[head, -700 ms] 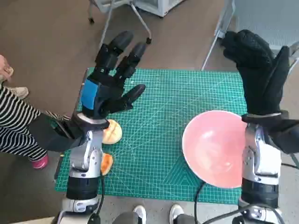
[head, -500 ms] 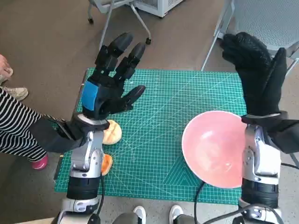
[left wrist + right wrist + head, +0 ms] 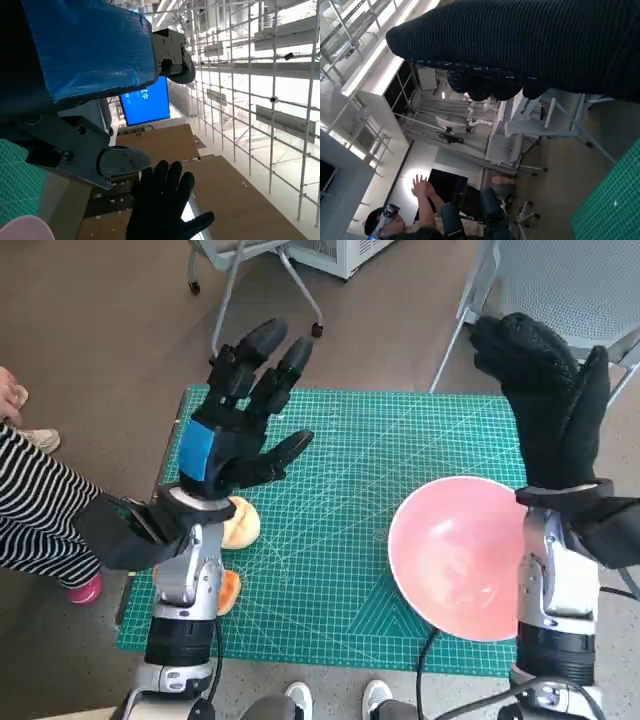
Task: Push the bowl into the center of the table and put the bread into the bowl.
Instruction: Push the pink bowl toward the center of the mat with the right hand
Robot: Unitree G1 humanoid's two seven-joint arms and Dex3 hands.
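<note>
A pink bowl point(image 3: 455, 555) sits on the green cutting mat point(image 3: 340, 470) at its right side, wholly inside the front edge. Two pieces of bread lie at the left: a pale roll point(image 3: 240, 523) and an orange-brown piece point(image 3: 228, 590), both partly hidden by my left forearm. My left hand point(image 3: 235, 430) is raised above the mat's left part, fingers spread, holding nothing. My right hand point(image 3: 545, 400) is raised upright beside the bowl's far right rim, fingers apart and empty. The left wrist view shows the right hand point(image 3: 162, 205) and a sliver of the bowl point(image 3: 25, 230).
A person in striped trousers stands at the left of the table. Chair legs point(image 3: 235, 280) stand beyond the far edge and a grey chair point(image 3: 560, 280) at the far right. The right wrist view shows a person point(image 3: 420, 215) with raised hands.
The left hand has barely moved. The bowl and the right hand have barely moved.
</note>
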